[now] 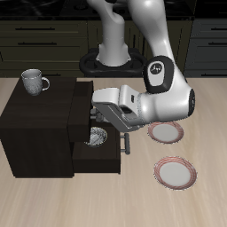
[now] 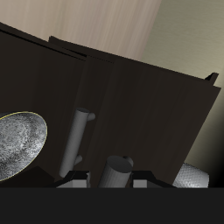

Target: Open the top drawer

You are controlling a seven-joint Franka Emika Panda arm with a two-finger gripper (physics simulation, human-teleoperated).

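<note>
The small dark wooden cabinet (image 1: pixel 35 124) stands on the table. Its top drawer (image 1: pixel 82 92) sticks a little way out of the cabinet front. My gripper (image 1: pixel 96 110) is at that drawer's front, under my bent wrist. In the wrist view the grey bar handle (image 2: pixel 77 140) of another drawer runs across its dark front (image 2: pixel 149 105) and a grey stub of the top drawer's handle sits between my fingertips, which look open around it. A lower drawer (image 1: pixel 96 160) stands pulled far out with a grey bowl (image 1: pixel 96 136) in it, and the bowl also shows in the wrist view (image 2: pixel 17 144).
A white mug (image 1: pixel 35 82) stands on the cabinet top. Two red-rimmed plates lie on the table beside the cabinet, one (image 1: pixel 166 133) by my arm and one (image 1: pixel 176 173) nearer the front edge. The robot base (image 1: pixel 111 58) is at the back.
</note>
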